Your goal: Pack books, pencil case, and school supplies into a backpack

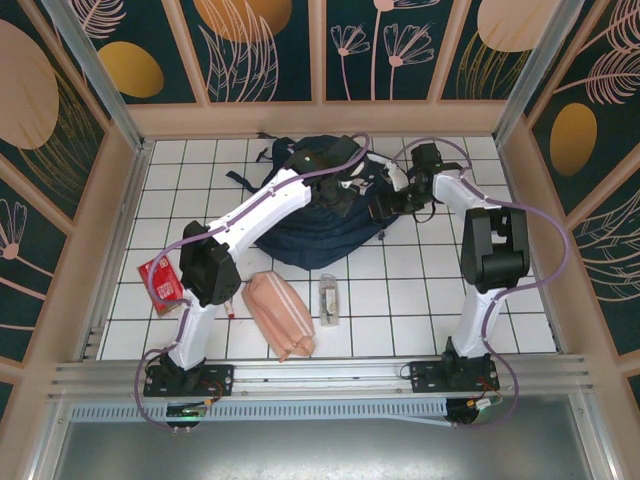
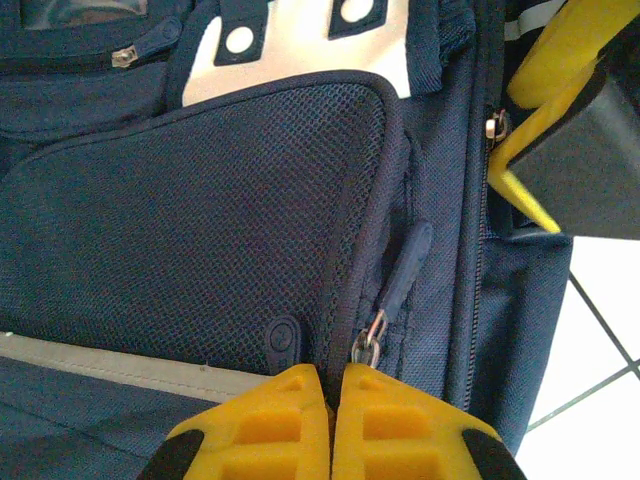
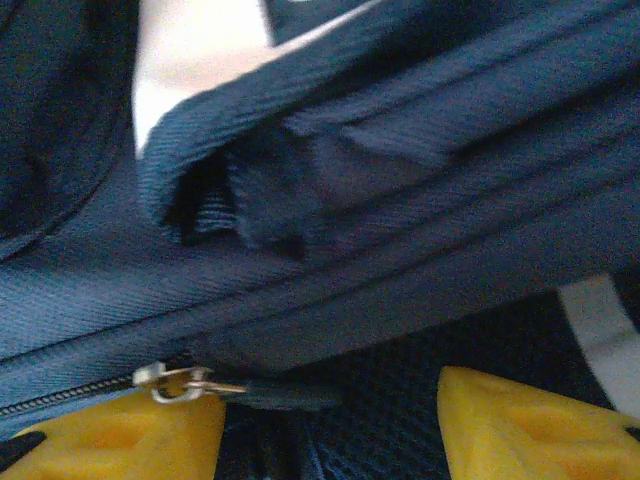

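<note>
My tools work the backpack point(image 1: 305, 240), far-centre on the tabletop point(image 1: 400, 310).
My left tool point(image 2: 332, 420) is pinched shut beside a zip slider point(image 2: 367, 347); my right tool point(image 3: 330, 430) gapes around a zip pull point(image 3: 290, 393).

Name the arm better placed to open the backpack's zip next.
Right, probably: the right tool stands open astride a zip pull on the backpack. The left tool is shut.

The backpack point(image 2: 445, 250) is coarse navy woven cloth, with an open-weave mesh panel point(image 2: 200, 220), a smooth pale reflective patch point(image 2: 300, 50) and a bright metal zip slider point(image 2: 368, 347) — the cloth is matt throughout. My left gripper point(image 2: 331, 390) is matt yellow moulded plastic, ribbed. The pencil case point(image 1: 279, 313) looks like soft cloth, on a smooth white tiled table point(image 1: 400, 300).
</note>
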